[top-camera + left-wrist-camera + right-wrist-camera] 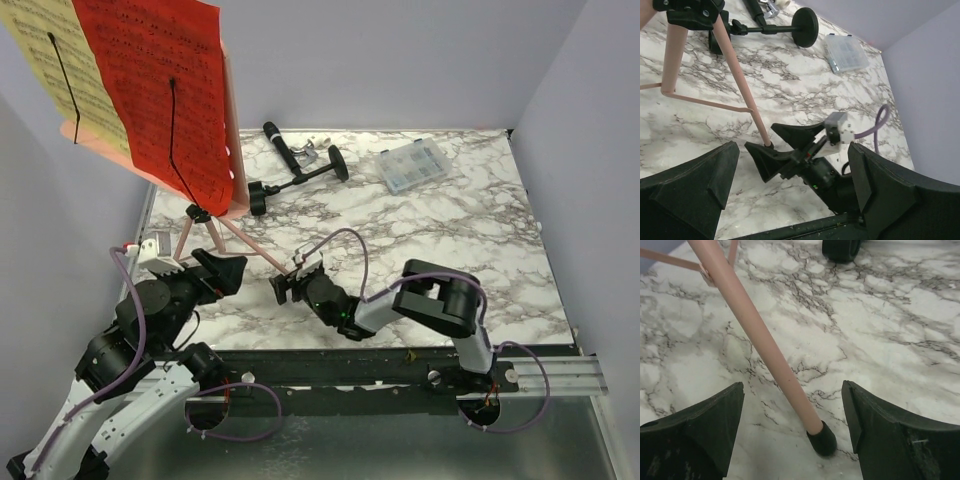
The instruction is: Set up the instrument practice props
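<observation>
R hand (290, 287) sits low on the worktop (470, 250) in the top view, fingers spread, w/ one thin leg (250, 245) of the pink music stand (229, 110) ending right at it. L hand (232, 275) is just beside another leg, also spread wide & holding nothing. The stand is up on its legs at the back left, w/ the red page (150, 80) & yellow page (45, 60) held on by thin black wires. The black mic (275, 140) & its short stand lie on their side further back, round base (338, 163) up on its edge. The clear box (412, 165) is off to the right, well apart.

Left wrist view: L hand's two big fingers (690, 190) are far apart & touch nothing. Past them, R hand has a finger on either side of the leg's foot cap (769, 145).

Right wrist view: the pink leg comes down btw R hand's fingers (695, 430), w/ the foot cap (822, 442) on the worktop. Gaps show on both sides, so no pinch.

My guess: the step in hand is getting the stand to sit right, & that looks approx done. Next, R hand needs to back straight out w/o bumping the leg, since a knock could tip the tall stand. Then the mic needs picking up & standing on its base.
</observation>
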`<state>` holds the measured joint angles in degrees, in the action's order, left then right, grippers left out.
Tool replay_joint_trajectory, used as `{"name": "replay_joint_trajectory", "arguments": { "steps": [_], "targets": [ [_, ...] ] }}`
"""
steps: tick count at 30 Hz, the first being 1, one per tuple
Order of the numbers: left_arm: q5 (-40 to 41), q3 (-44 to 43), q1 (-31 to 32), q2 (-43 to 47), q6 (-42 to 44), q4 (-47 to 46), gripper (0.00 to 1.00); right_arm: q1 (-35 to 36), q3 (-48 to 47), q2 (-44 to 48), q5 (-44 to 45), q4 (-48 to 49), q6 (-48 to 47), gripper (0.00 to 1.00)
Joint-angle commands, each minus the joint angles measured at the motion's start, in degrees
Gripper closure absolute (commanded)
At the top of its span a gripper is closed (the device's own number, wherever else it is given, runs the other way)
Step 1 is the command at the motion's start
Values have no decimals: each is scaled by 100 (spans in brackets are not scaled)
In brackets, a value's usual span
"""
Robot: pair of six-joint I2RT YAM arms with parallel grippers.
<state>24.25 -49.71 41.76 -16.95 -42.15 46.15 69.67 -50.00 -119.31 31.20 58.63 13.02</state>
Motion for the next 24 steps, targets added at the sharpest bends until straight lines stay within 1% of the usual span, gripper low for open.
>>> {"name": "replay_joint_trajectory", "arguments": {
  "steps": [1,4,10,12,14,16,18,21,24],
  "targets": [
    [-276,318,31,-11,-74,-526,1,-21,751,732,-318,488,-110,15],
    [-408,490,27,-116,-78,-748,1,-102,1176,956,-425,643,-216,15],
    [-750,681,31,-350,-24,-965,1,-220,2032,1309,-408,869,0,15],
    [-749,712,27,-346,10,-1000,1,-281,2199,1453,-349,701,210,15],
    [-767,781,32,-340,93,-1063,1,-380,2469,1539,-354,802,465,16],
    [-813,793,26,-375,231,-1114,1,-533,2764,1587,-432,1054,620,16],
    [-866,722,27,-436,385,-1111,1,-757,2942,1730,-518,931,784,15],
    [-962,586,25,-621,762,-1131,1,-1221,3137,1953,-879,580,1344,16],
    [-1045,489,26,-795,1257,-1131,1,-1732,3365,1873,-1284,735,1787,16]
  ]
}}
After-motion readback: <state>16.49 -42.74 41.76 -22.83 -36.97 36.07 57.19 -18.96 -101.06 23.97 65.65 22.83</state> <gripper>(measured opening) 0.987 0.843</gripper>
